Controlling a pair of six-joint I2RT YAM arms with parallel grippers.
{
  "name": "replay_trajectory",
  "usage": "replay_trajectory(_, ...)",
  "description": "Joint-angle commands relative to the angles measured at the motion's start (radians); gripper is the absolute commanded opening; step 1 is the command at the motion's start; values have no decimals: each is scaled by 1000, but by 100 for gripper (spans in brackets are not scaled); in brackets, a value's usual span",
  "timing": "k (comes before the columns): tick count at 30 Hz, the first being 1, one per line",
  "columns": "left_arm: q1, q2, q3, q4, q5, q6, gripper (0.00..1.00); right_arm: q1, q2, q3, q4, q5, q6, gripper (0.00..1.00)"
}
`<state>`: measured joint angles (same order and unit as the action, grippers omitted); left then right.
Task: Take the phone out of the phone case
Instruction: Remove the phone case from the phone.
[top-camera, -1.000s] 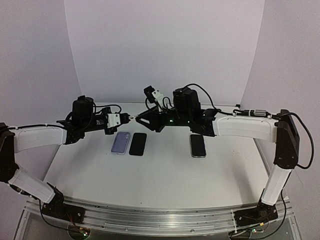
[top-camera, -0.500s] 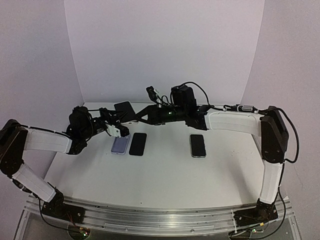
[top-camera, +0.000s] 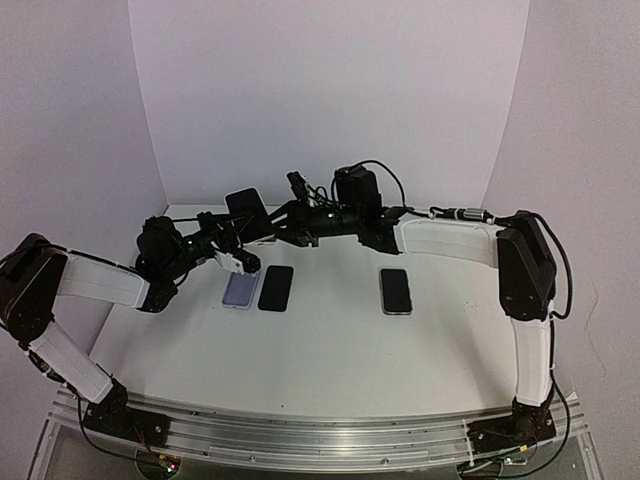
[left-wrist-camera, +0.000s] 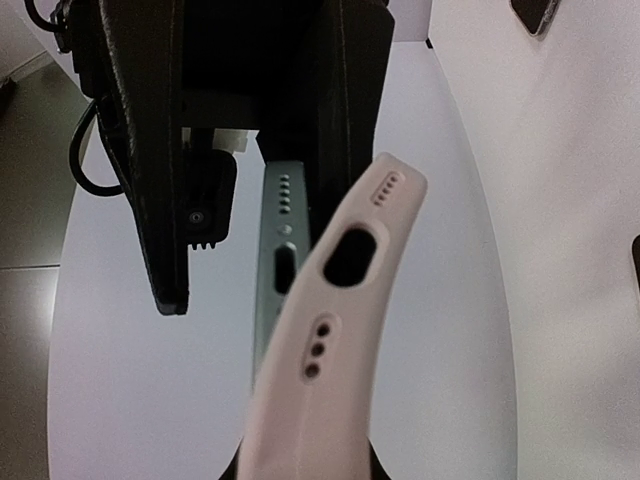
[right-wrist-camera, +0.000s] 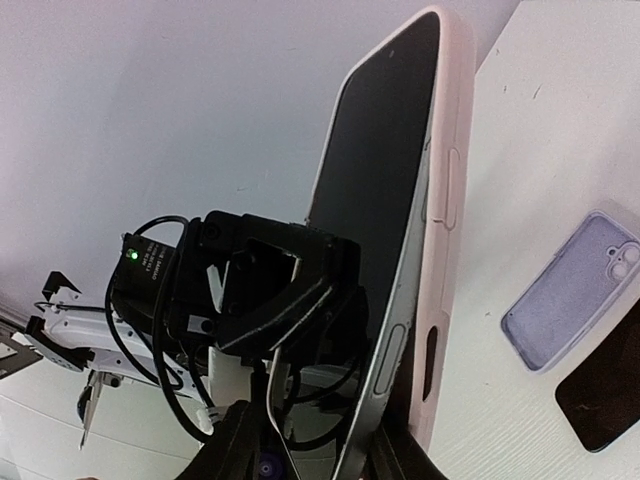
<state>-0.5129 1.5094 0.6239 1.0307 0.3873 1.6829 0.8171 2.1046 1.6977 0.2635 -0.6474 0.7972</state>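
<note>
Over the far left of the counter (top-camera: 330, 340), the phone (right-wrist-camera: 375, 200), likely stiff and slick, sits between the right gripper's closing fingers; its flat faces look the safest hold. Its soft phone case (left-wrist-camera: 330, 330) bends off one end, pinched in the nearly closed left gripper (top-camera: 228, 243).

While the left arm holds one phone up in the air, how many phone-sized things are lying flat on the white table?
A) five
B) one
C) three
C: a pale purple case, a dark phone beside it and a second phone nearer the right arm lie on the table. The held phone, in its pink case, is up in the air.
</note>
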Motion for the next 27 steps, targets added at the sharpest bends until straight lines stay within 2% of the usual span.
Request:
replay_trajectory(1, -145, 19, 99, 240, 347, 4, 0, 142, 93, 73, 114, -165, 47, 32)
replay_trajectory(6, -145, 14, 77, 227, 382, 24, 0, 141, 64, 34, 121, -134, 20, 7)
replay_trajectory(8, -145, 13, 67, 215, 395, 41, 0, 136, 65, 34, 125, -131, 37, 1)
replay_trajectory(12, -146, 6, 56, 186, 399, 59, 0, 121, 50, 8, 139, -115, 63, 0)
replay_trajectory(17, -144, -15, 43, 111, 337, 66, 21, 96, -48, -129, 140, -12, 15, 0)
replay_trajectory(21, -144, -45, 17, -12, 322, 47, 27, 85, -120, -244, 140, 64, -23, 0)
replay_trajectory(23, -144, -48, -4, -83, 353, 57, 34, 83, -142, -292, 140, 91, -15, 0)
replay_trajectory(27, -145, -19, -51, -76, 399, 107, 41, 81, -187, -368, 140, 132, -4, 0)
